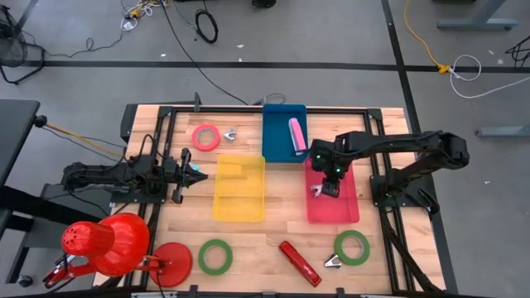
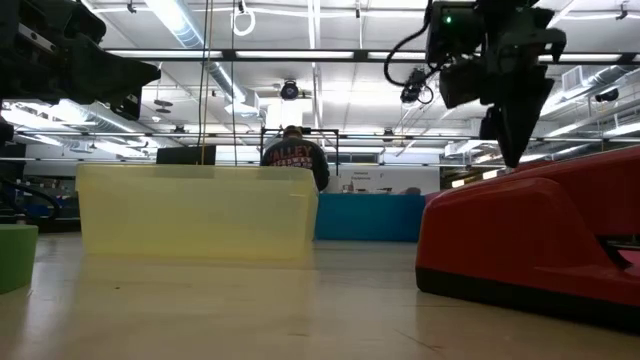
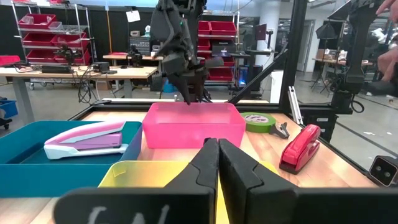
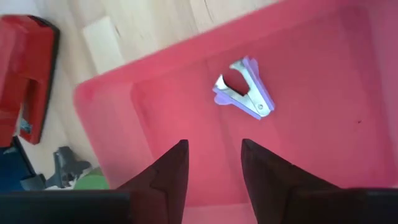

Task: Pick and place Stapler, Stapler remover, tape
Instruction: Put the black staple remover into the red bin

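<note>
My right gripper (image 1: pixel 328 189) (image 4: pixel 212 168) is open and empty above the pink tray (image 1: pixel 346 207) (image 4: pixel 323 124). A purple staple remover (image 4: pixel 244 90) lies on the tray's floor just ahead of the fingers, apart from them. A pink-and-purple stapler (image 1: pixel 296 136) (image 3: pixel 87 140) lies in the blue tray (image 1: pixel 275 132). A red stapler (image 1: pixel 299 261) lies near the table's front edge. A red tape ring (image 1: pixel 206 136) and a second remover (image 1: pixel 229 133) lie at the far side. My left gripper (image 1: pixel 196 174) (image 3: pixel 217 163) is shut and empty beside the yellow tray (image 1: pixel 240 189).
Two green tape rings (image 1: pixel 214 257) (image 1: pixel 352 247) and a grey staple remover (image 1: pixel 332 261) lie near the front edge. A red lamp-like object (image 1: pixel 112 244) stands at the front left. A black frame (image 1: pixel 381 178) borders the table. A person (image 2: pixel 295 160) stands in the room beyond.
</note>
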